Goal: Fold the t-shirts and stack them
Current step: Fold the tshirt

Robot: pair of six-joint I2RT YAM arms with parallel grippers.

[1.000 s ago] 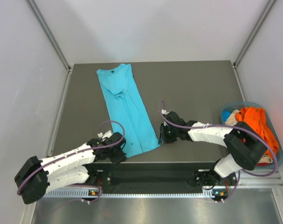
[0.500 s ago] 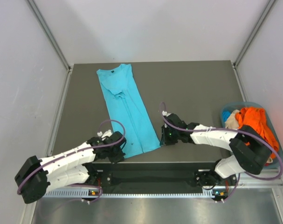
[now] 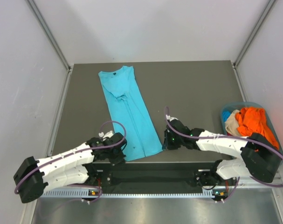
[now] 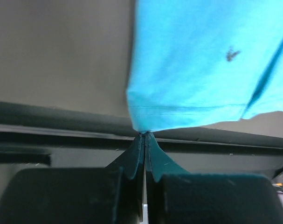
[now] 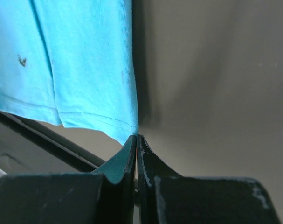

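Note:
A bright turquoise t-shirt (image 3: 128,112) lies folded lengthwise into a long strip on the dark table (image 3: 192,88), collar at the far end. My left gripper (image 3: 124,157) is shut on the near left corner of its hem (image 4: 143,132). My right gripper (image 3: 165,143) is shut on the near right corner of the hem (image 5: 134,132). Both corners sit at the table's front edge. Orange and beige t-shirts (image 3: 255,122) lie heaped in a basket at the right.
The blue-grey plastic basket (image 3: 228,107) stands at the table's right edge, close to my right arm. The table's front edge (image 4: 62,122) runs just under both grippers. White walls and metal rails enclose the back and sides.
Both grippers have pulled the hem toward the front edge and a little to the right. The whole shirt has slid nearer with them. The right arm has shifted toward the front and right.

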